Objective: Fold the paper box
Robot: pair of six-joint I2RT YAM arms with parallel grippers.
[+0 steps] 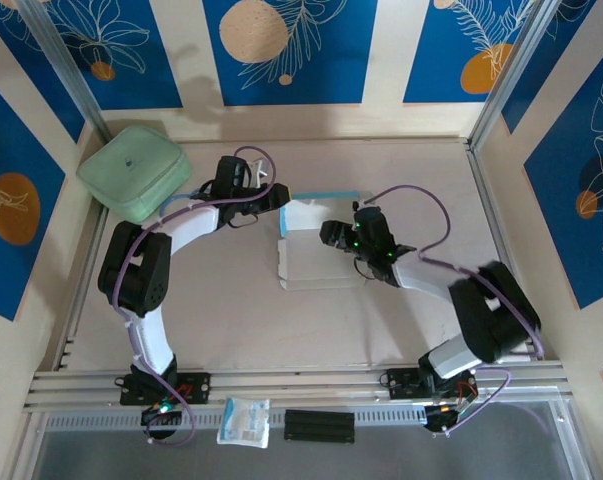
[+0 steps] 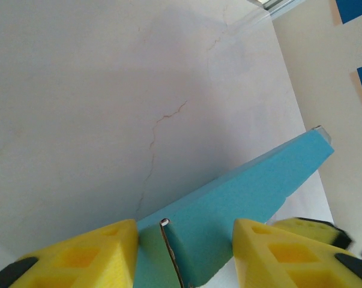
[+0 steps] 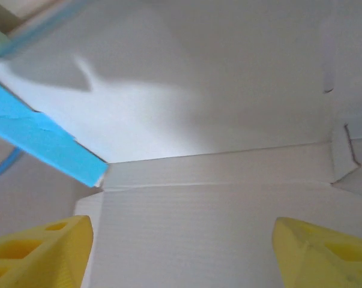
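On the pale counter, the left hand is part open around the paper box's edge. The right hand, wide open, should grip the box's right edge.

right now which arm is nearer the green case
Left. The left arm curves past just right of the green case, ending at the paper box. The right arm comes in from the box's far side, well away from the case.

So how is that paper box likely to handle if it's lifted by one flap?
Probably floppy: the paper box is thin creased sheet, partly folded with raised walls. Likely light, so a push may slide it over the smooth table rather than fold it. Its blue flap would probably hinge at its crease when lifted.
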